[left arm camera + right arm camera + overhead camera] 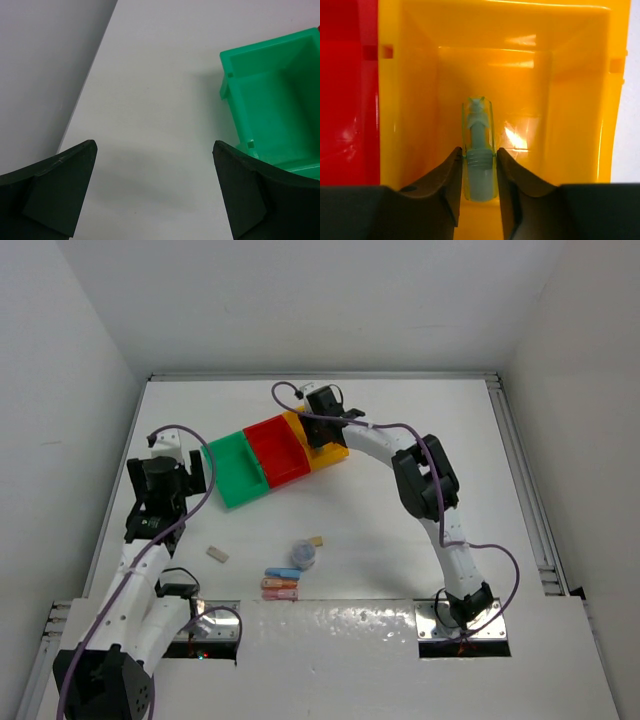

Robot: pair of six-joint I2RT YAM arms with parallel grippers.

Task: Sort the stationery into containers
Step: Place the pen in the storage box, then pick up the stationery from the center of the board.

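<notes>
Right wrist view: my right hand (479,156) is opening, with the green stick (478,131) between its two fingers. The stick points down into the yellow bin (570,100). The red bin (345,100) is just to the hand's left. My left hand (155,150) is wide open and holds nothing. The green bin (270,95) sits just ahead, on its right.

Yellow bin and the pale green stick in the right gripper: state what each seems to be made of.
Yellow bin: glossy moulded plastic, judging by the bright glare patches and the moulded-in notches. Pale green stick, between the fingers of the right gripper: probably plastic, a translucent sleeve over a matte ribbed core. What is inside it cannot be told.
</notes>
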